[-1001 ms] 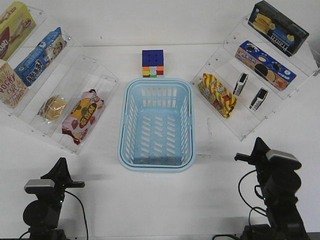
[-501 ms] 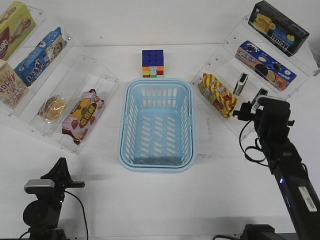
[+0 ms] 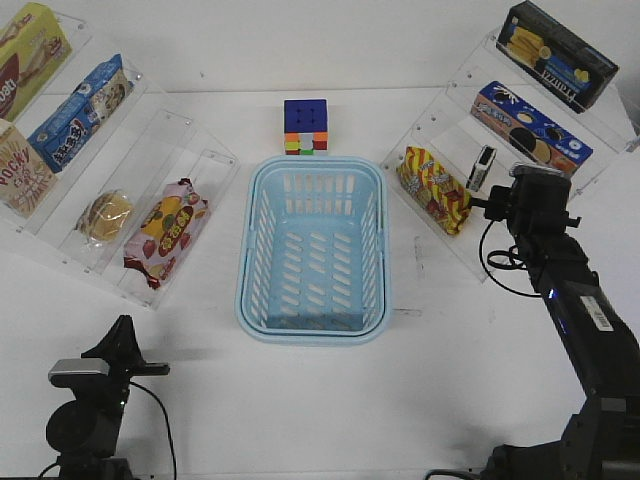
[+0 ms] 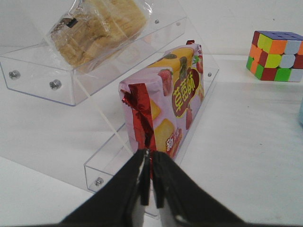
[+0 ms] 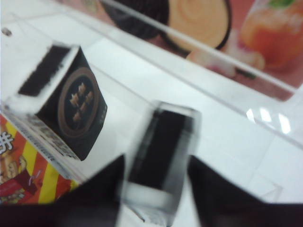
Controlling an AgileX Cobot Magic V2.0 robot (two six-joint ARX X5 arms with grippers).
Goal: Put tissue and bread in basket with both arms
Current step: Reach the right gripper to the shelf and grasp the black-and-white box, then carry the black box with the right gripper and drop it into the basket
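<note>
Partly blurred, one tissue [image 5: 156,156] between the spread right end effector [image 5: 156,189] fingers, contact unclear, right arm stretched to the shelf, left end effector [image 4: 150,189] clenched, low over the bench [image 3: 330,400].

Tissue [image 5: 158,151] and bread [image 3: 106,214] shelved; basket [image 3: 256,300] empty.

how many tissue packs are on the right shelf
2. One tissue pack stands beside the red-and-yellow snack bag; the other tissue pack sits between the right gripper fingers, hidden in the front view.
</note>
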